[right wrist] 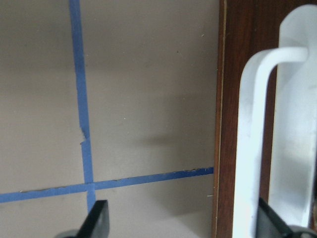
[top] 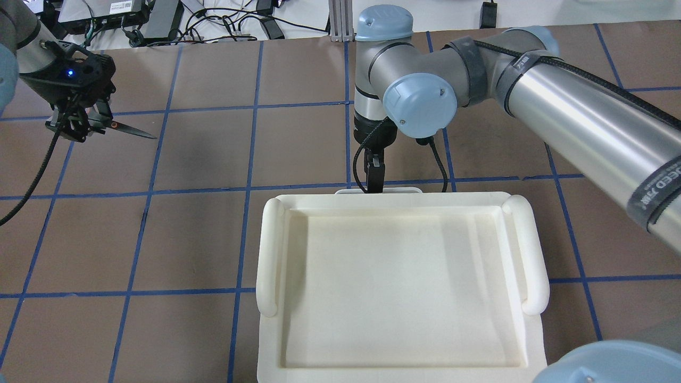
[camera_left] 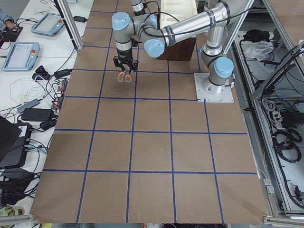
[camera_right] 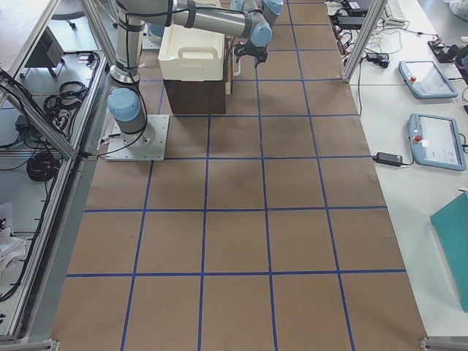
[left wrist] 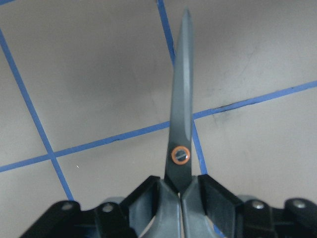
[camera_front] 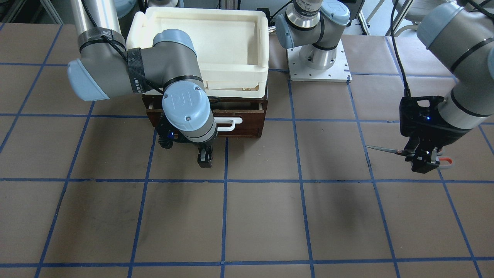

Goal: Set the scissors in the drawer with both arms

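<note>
My left gripper (camera_front: 422, 158) is shut on the scissors (camera_front: 382, 149) near their pivot and holds them level above the table, far from the drawer. The left wrist view shows the silver blades (left wrist: 181, 114) pointing away between the fingers. The grey, orange-lined handles (camera_left: 125, 76) stick out sideways from the fingers, opposite the blades. The dark-brown drawer (camera_front: 247, 116) sits under the cream tray; a little of its interior shows. My right gripper (camera_front: 204, 156) is open in front of the drawer. In the right wrist view the white bar handle (right wrist: 247, 148) stands between the spread fingers (right wrist: 96, 218), close to the right one.
A cream-white plastic tray (top: 524, 250) rests on top of the brown cabinet and hides it from overhead. The right arm's base plate (camera_front: 318, 71) stands beside the cabinet. Blue tape lines grid the brown table. Cables and tablets lie past the table's far edge (top: 159, 21).
</note>
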